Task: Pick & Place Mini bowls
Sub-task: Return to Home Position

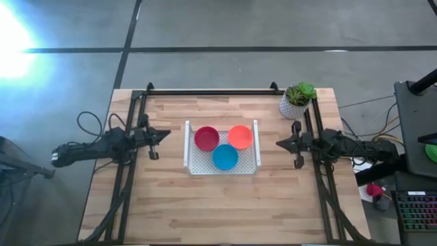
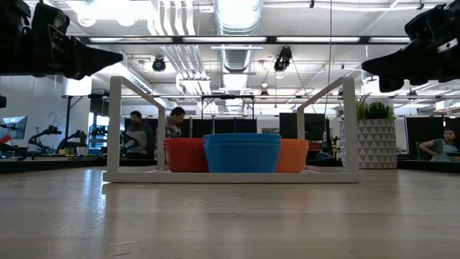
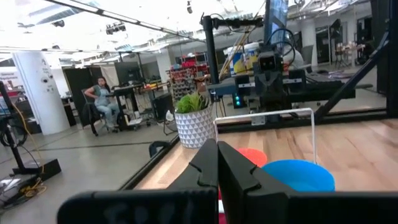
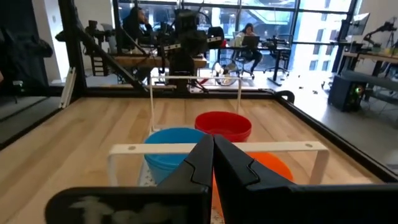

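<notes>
Three mini-bowl colours sit in the white perforated tray [image 1: 190,164] at mid-table: red [image 1: 206,138], orange [image 1: 240,137], blue [image 1: 224,158]. In the low view the blue one [image 2: 242,155] shows layered rims, as of nested bowls, with red [image 2: 184,155] and orange [image 2: 295,155] behind it. My left gripper [image 1: 165,134] hovers shut left of the tray, pointing at it, raised above the table [image 2: 118,54]. My right gripper [image 1: 279,143] hovers shut right of the tray, likewise raised [image 2: 366,66]. Each wrist view looks past shut fingers [image 3: 217,163] [image 4: 212,152] at the bowls.
A green plant in a white patterned pot [image 1: 296,101] stands at the table's far right corner. The tray has upright wire handles on its left and right ends [image 2: 115,122] [image 2: 350,122]. Black frame rails run along the table's left, right and far sides. People sit in the room beyond.
</notes>
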Motion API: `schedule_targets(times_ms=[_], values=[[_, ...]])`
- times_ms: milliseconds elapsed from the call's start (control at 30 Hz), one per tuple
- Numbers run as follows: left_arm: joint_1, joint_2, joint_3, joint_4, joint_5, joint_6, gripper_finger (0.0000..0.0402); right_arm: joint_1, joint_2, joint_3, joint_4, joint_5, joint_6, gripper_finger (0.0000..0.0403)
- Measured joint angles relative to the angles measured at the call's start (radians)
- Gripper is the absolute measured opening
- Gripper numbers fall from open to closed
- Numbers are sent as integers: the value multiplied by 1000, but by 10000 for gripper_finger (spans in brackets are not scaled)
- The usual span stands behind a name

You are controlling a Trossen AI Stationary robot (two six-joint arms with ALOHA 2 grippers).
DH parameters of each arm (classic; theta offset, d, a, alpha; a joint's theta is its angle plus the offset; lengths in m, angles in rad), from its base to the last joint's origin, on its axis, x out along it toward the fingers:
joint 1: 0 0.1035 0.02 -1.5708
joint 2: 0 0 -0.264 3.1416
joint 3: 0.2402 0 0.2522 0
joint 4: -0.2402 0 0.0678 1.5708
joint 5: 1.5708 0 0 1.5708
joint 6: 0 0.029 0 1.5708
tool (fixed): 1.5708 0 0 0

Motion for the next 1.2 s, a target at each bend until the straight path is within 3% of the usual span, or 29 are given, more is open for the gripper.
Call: schedule_targets(times_ms=[533, 1200], values=[[0, 1, -1, -92, -1, -70, 0, 0, 1, 0, 0, 0, -179, 8], [0, 4, -2, -90, -3, -26, 0, 0, 1, 0, 0, 1, -132, 8]])
